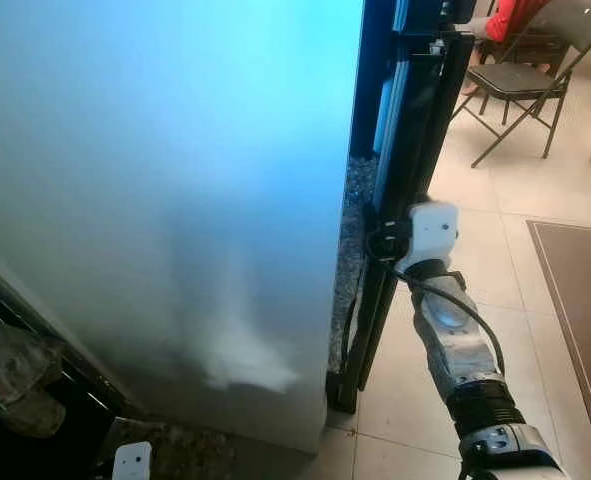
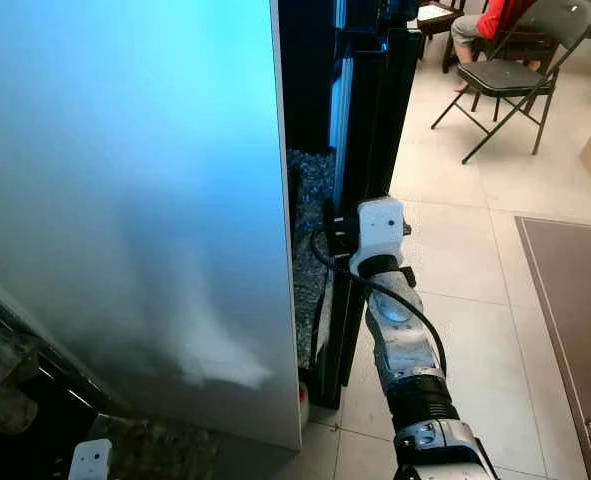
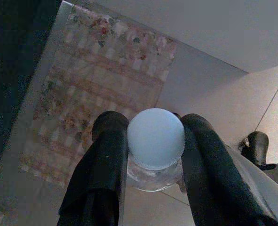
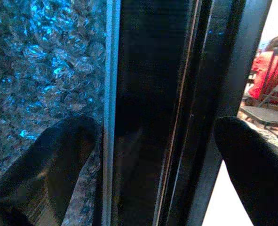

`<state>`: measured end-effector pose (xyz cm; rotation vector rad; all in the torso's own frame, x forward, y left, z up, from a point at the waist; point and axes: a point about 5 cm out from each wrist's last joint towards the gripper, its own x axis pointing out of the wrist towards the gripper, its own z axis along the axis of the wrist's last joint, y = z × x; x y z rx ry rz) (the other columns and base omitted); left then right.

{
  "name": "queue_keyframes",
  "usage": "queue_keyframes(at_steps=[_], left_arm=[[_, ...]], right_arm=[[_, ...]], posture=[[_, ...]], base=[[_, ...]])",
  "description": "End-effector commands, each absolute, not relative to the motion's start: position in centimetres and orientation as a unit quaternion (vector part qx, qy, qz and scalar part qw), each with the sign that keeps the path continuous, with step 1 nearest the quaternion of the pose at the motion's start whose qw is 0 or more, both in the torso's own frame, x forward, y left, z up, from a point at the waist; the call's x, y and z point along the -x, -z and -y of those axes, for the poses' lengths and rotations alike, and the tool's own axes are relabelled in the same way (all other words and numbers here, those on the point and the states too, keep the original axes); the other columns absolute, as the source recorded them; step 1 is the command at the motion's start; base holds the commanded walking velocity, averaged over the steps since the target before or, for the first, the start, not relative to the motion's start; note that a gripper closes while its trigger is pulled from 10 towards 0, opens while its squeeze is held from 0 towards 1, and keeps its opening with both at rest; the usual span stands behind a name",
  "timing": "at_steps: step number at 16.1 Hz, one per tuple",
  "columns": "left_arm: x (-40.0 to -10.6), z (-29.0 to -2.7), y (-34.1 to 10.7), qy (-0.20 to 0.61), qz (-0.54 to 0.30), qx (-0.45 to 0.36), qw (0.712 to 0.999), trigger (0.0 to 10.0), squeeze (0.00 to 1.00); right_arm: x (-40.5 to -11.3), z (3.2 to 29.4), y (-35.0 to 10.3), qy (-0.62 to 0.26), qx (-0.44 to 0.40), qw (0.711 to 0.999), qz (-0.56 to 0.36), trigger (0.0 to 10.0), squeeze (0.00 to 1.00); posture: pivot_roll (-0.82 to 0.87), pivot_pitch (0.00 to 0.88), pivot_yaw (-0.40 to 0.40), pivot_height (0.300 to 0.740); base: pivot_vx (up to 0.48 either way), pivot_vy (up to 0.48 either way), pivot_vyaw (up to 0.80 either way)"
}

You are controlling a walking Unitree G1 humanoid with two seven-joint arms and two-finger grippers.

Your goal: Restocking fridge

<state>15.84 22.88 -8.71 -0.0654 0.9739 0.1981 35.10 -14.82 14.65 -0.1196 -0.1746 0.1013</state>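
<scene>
A clear bottle with a white cap (image 3: 155, 141) sits between the two black fingers of my left gripper (image 3: 155, 127), which is shut on it below the cap. My right arm reaches forward to the tall black fridge door edge (image 1: 415, 130). The right gripper (image 4: 157, 141) is open, with one finger (image 4: 59, 160) on the side of a bubbly mottled surface and the other finger (image 4: 256, 165) on the room side, so the door edge stands between them. In the left eye view the right gripper (image 1: 380, 242) is at the door's edge, about mid-height. A broad pale panel (image 1: 175, 180), lit blue, stands to the left.
A folding chair (image 1: 520, 80) and a seated person in red (image 1: 510, 15) are at the back right on the tiled floor. A brown mat (image 1: 580, 300) lies to the right. A patterned rug (image 3: 91, 94) lies under the left gripper.
</scene>
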Motion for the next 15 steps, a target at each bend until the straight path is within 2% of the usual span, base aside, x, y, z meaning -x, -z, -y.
queue_keyframes(at_steps=[1, 13, 14, 15], left_arm=[[-15.4, -22.9, 8.9, -0.097, -0.476, 0.029, 0.873, 10.0, 0.00], [-15.4, -23.1, 8.9, -0.095, -0.478, 0.028, 0.873, 10.0, 0.00], [-15.4, -23.1, 8.9, -0.096, -0.477, 0.028, 0.873, 10.0, 0.00], [-15.4, -23.1, 8.9, -0.097, -0.477, 0.029, 0.873, 10.0, 0.00]], right_arm=[[-35.2, 14.6, -15.3, -0.044, 0.058, 0.992, 0.104, 10.0, 0.00], [-33.5, 18.5, -13.7, 0.055, 0.057, 0.993, 0.082, 10.0, 0.00], [-33.4, 19.1, -13.6, 0.067, 0.059, 0.993, 0.081, 10.0, 0.00], [-32.9, 21.0, -13.8, 0.097, 0.067, 0.990, 0.082, 10.0, 0.00]], posture=[[-0.16, 0.000, 0.063, 0.740], [-0.16, 0.000, 0.071, 0.740], [-0.16, 0.000, 0.074, 0.740], [-0.16, 0.000, 0.076, 0.740]], base=[[0.000, 0.000, 0.00], [0.000, 0.000, 0.00], [0.000, 0.000, 0.00], [0.000, 0.000, 0.00]])
